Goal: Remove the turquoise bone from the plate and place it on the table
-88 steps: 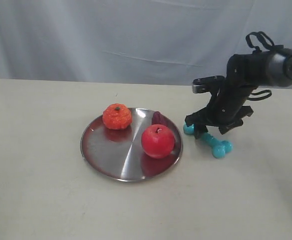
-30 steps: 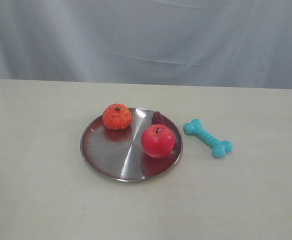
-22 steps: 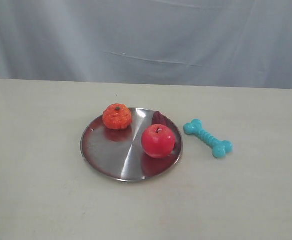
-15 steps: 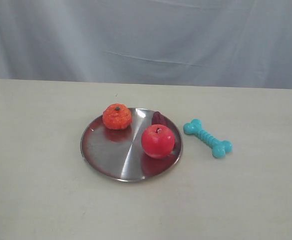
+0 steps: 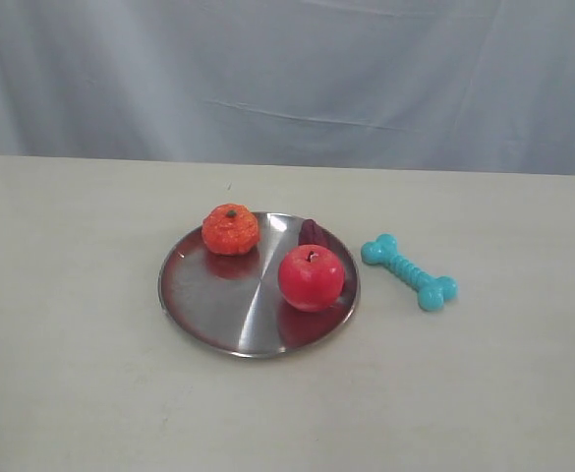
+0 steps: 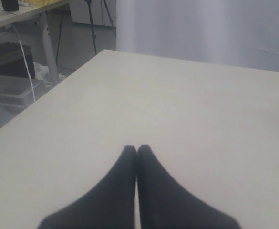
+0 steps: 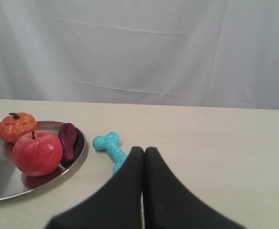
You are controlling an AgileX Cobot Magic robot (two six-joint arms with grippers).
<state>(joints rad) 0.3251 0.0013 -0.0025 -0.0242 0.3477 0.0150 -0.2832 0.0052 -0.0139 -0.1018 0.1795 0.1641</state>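
Observation:
The turquoise bone (image 5: pixel 409 271) lies flat on the cream table (image 5: pixel 71 393), just right of the steel plate (image 5: pixel 213 305) and apart from its rim. In the right wrist view the bone (image 7: pixel 108 146) shows beyond my right gripper (image 7: pixel 144 150), whose black fingers are pressed together with nothing between them; one end of the bone is hidden behind them. My left gripper (image 6: pixel 137 147) is shut over bare table, far from the plate. Neither arm appears in the exterior view.
On the plate sit a red apple (image 5: pixel 311 277), an orange mandarin-like fruit (image 5: pixel 230 229) and a dark purple item (image 5: pixel 312 233) at the far rim. A grey curtain hangs behind the table. In the left wrist view, another desk and floor clutter (image 6: pixel 15 71) lie past the table edge.
About three seconds ago the right arm stood over the bone on the table; it has since left the exterior view. The bone, plate and fruit have not moved in the last second.

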